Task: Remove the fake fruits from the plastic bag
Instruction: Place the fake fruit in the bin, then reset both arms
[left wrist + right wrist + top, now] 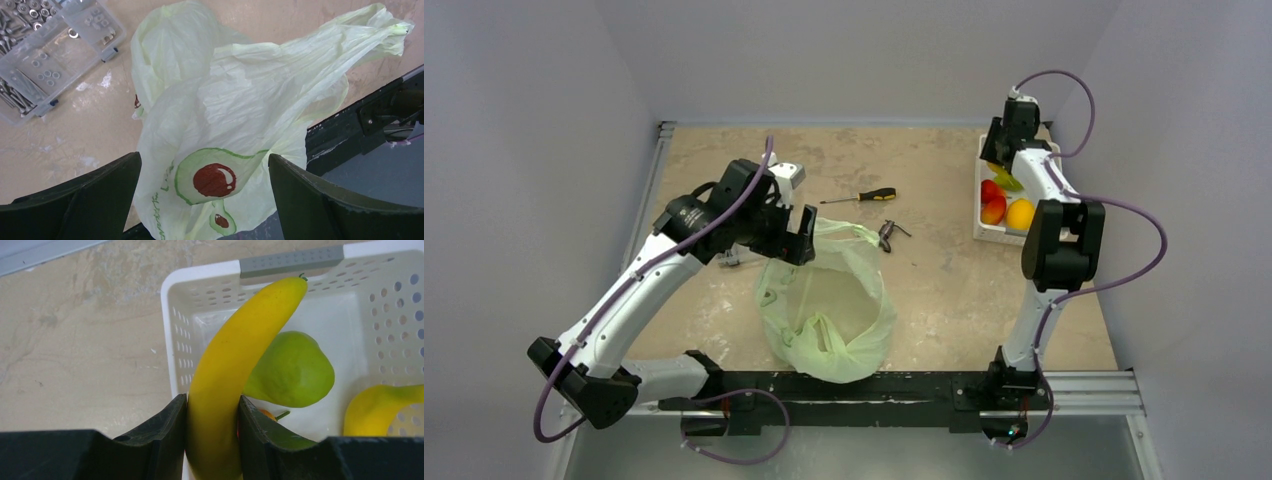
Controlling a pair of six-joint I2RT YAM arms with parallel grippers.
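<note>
- My left gripper [204,160] hangs over the bag [240,95], its jaws spread wide with nothing between them but air.
- The bag lies crumpled on the counter [75,125] between my 2 arms, near the front rail, mouth gaping upward, an avocado print [212,177] on its side.
- My right gripper [212,405] is clamped on the banana [240,340], holding it over the basket [200,285] at the counter's far right.
- In the basket lie the pear [292,370], just beside the banana, 2 yellow fruits [380,407] and red ones [991,200].
- A screwdriver [864,196] lies beyond the bag; a screw box [50,50] sits to its left.
</note>
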